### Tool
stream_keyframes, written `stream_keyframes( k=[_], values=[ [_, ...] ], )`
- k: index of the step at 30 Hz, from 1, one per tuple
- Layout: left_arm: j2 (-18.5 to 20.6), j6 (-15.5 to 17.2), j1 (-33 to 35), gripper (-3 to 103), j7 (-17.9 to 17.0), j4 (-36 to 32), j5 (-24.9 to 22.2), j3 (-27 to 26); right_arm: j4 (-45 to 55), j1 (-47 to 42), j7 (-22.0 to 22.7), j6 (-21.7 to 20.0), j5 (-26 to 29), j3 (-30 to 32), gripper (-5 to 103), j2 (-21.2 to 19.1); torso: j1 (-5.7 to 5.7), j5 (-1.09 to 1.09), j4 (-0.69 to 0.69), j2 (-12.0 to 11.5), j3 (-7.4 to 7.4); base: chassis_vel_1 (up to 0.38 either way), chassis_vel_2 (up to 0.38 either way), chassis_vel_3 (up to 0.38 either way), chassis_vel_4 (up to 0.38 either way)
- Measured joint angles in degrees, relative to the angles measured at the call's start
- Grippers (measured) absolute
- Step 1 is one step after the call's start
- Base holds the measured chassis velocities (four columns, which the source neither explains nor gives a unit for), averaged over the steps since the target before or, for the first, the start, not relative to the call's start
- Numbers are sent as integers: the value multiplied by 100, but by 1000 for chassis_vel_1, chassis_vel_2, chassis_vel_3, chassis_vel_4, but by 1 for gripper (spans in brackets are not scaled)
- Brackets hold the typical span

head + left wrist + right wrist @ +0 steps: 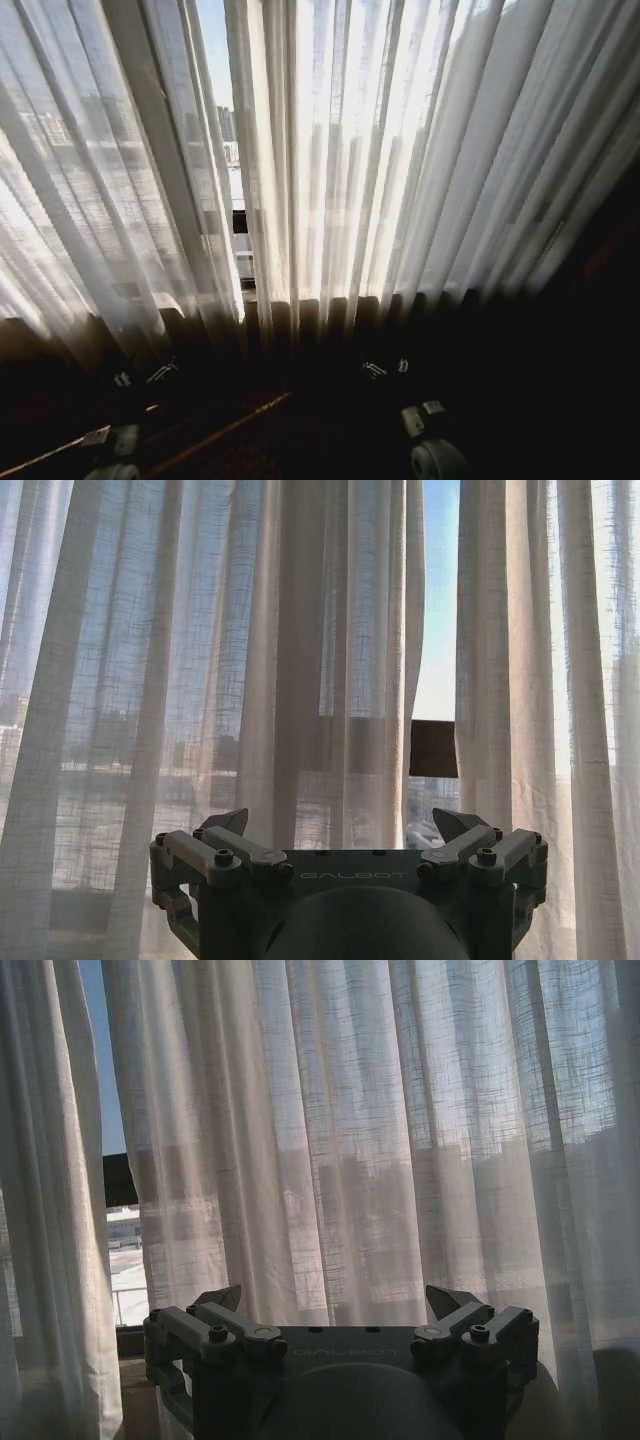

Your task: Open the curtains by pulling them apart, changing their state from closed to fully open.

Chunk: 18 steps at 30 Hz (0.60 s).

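The curtains (400,160) hang as two sheer, pleated white panels across a bright window, reaching down to the dark floor (300,420). They are not fully shut: a narrow gap (225,130) runs between the left panel (90,190) and the right panel (420,170), and through it show blue sky and distant buildings. A dark horizontal window bar (433,748) crosses the gap lower down.

In the head view both arms sit low in the shadow beneath the fabric. The left end effector (140,375) is below the left panel, near the gap; the right end effector (385,368) is below the right panel.

In the left wrist view the left end effector (340,828) faces the left panel (250,660), with the gap (438,600) off to one side and the other panel's edge (520,680) beyond it. Its fingers (228,822) are spread wide apart with nothing between them, and the fabric hangs beyond the tips.

In the right wrist view the right end effector (335,1300) faces the right panel (380,1130), with the gap (100,1080) toward the picture's edge. Its fingers (222,1298) are likewise spread apart and empty, clear of the cloth.
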Motion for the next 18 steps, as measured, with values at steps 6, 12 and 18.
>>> stream_keyframes(
  k=[6,12,18],
  values=[
    [0,0,-2,100,0,0,0,1,1,0,-9,0,-19,-7,100,20,7,0,0,-3,3,-322,375,299,-389],
    [0,0,-1,100,0,0,0,1,10,-13,-23,0,-24,1,100,28,1,-3,1,-1,-1,-363,380,381,-402],
    [0,0,0,100,0,0,0,1,14,-30,-37,3,-37,11,100,42,1,1,1,-1,0,-276,351,312,-365]
  ],
)
